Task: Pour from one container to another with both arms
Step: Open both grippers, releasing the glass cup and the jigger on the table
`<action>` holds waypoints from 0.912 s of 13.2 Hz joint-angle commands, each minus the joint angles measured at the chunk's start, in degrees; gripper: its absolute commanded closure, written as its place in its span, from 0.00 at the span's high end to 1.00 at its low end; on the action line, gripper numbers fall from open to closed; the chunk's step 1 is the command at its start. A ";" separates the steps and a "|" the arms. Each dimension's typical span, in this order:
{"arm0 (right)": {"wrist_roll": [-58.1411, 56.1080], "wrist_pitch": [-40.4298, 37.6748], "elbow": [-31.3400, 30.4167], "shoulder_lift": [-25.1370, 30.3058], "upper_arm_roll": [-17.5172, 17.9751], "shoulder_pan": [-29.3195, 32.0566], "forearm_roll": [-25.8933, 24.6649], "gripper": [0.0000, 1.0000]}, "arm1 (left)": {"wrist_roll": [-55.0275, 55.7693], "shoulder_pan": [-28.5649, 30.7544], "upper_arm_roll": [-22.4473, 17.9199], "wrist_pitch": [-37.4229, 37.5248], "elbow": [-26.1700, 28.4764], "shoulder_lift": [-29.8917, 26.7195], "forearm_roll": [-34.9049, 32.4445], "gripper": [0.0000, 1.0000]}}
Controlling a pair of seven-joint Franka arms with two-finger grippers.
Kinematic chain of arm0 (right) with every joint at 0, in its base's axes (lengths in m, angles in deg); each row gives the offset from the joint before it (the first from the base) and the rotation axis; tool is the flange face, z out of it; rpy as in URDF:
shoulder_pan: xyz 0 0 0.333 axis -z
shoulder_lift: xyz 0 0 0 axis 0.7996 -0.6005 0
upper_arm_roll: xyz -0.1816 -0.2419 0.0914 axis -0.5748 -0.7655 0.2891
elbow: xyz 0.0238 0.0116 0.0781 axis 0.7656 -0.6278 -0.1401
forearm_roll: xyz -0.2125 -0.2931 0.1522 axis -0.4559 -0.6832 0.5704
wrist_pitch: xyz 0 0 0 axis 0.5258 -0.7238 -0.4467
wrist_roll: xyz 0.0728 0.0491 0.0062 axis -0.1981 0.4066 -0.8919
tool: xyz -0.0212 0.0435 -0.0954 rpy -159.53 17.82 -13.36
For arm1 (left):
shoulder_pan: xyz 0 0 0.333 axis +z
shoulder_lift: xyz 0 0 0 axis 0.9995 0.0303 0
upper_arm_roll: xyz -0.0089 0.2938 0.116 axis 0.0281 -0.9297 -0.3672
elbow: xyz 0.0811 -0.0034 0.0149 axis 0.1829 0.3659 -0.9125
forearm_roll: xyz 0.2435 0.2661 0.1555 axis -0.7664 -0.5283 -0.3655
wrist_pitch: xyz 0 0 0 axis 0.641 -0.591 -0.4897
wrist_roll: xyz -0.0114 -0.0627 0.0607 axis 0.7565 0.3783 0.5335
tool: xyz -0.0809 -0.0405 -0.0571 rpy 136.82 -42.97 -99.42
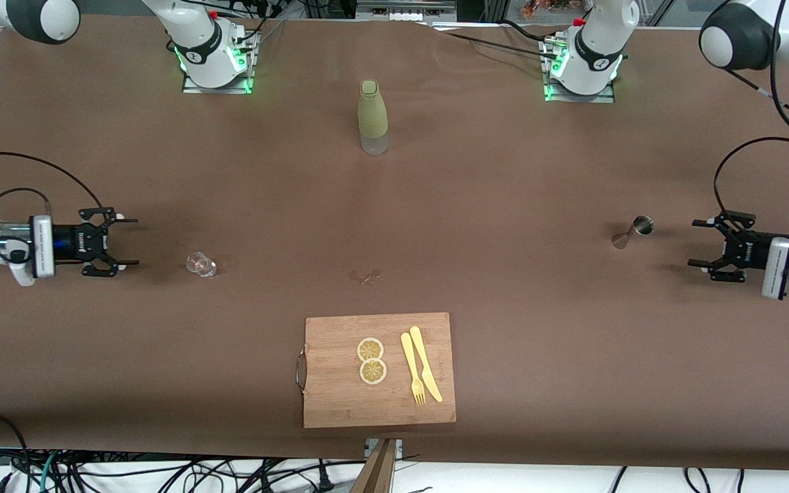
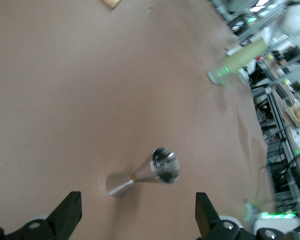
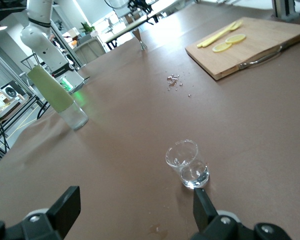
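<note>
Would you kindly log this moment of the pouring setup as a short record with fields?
left gripper: open, empty, low at its end of the table, facing the steel jigger
right gripper: open, empty, low at its end, facing the small clear glass
green bottle: upright, mid-table near the bases
cutting board: nearest the front camera; holds two lemon slices, a yellow knife and a fork
pouring: looks done

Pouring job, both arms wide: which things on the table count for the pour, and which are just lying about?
Likely for the pour:
- jigger, before the open left gripper
- small glass, before the open right gripper
- possibly the green bottle

Lying about:
- cutting board
- lemon slices
- fork
- knife
</note>
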 commanded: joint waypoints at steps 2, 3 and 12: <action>14.72 -0.33 -0.36 7.35 0.09 -0.62 -5.94 1.00 | 22.47 -5.08 0.44 -0.05 0.85 -8.03 -6.03 1.00; 17.80 -0.07 -0.35 9.28 0.18 -1.49 -7.61 1.00 | 29.32 -6.57 0.70 0.13 0.85 -10.14 -7.60 1.00; 52.42 1.16 1.85 26.68 -0.35 -10.90 -31.24 1.00 | 76.11 -18.35 6.92 1.10 0.76 -21.14 -16.56 1.00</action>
